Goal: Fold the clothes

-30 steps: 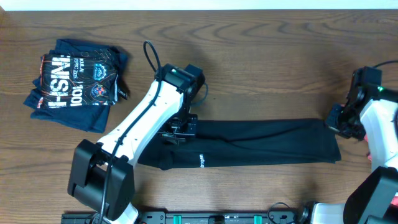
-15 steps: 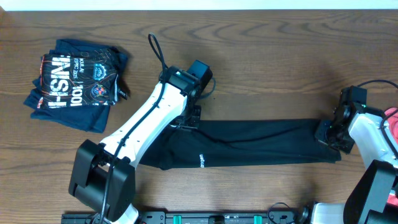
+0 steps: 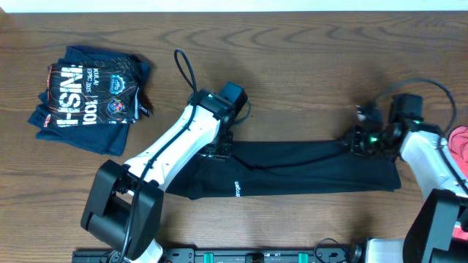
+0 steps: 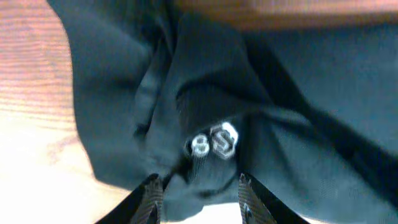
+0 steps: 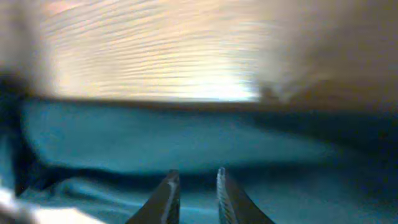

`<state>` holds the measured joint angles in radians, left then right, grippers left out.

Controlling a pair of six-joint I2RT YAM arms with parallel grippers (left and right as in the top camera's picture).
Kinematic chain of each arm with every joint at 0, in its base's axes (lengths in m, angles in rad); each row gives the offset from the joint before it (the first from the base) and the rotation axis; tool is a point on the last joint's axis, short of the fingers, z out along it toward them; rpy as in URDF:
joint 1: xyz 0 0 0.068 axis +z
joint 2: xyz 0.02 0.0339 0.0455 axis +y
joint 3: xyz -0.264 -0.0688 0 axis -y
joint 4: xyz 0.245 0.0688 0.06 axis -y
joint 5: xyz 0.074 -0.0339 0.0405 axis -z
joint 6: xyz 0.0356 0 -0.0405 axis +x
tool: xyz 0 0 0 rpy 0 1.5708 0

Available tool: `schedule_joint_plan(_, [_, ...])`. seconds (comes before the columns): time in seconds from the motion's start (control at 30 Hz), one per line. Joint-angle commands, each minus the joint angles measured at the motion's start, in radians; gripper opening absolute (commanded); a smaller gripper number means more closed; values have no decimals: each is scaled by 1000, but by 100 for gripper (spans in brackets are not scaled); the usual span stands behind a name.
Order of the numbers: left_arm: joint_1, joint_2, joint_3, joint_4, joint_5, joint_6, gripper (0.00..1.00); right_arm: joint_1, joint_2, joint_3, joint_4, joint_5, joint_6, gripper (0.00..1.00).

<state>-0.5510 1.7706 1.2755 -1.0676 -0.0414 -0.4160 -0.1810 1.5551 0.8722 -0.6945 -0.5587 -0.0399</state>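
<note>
Wooden worktop [image 3: 307, 66], black T-shirt [image 3: 307, 172] lying along front edge as long narrow strip. Left gripper [image 4: 198, 186] over strip's left end, jaws apart, nothing pinched. Right gripper [image 5: 194, 180] near right end, jaws slightly apart, view blurry. Guessing lengthwise fold done; next needs grabbing one end, carrying it across. Navy printed shirt [image 3: 88, 98] folded far left, coral garment [image 3: 461, 139] peeking at right edge. No bins or baskets anywhere.

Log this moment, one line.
black fabric T-shirt: long folded strip | left hand: open, left end | right hand: right end | navy printed shirt: folded
</note>
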Motion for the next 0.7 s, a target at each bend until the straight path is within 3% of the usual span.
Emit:
schedule_joint_plan(0.0, [12, -10, -57, 50, -19, -37, 41, 58, -10, -3, 8, -95, -62, 21])
schedule_joint_plan(0.13, [47, -9, -142, 101, -19, -94, 42, 106, -10, -3, 6, -97, -63, 22])
schedule_joint_plan(0.37, [162, -9, -224, 119, 31, -91, 59, 219, -10, -3, 10, -140, -61, 25])
schedule_joint_plan(0.67, [243, -48, -186, 105, 193, -30, 61, 417, -10, -3, 90, -160, 32, 33])
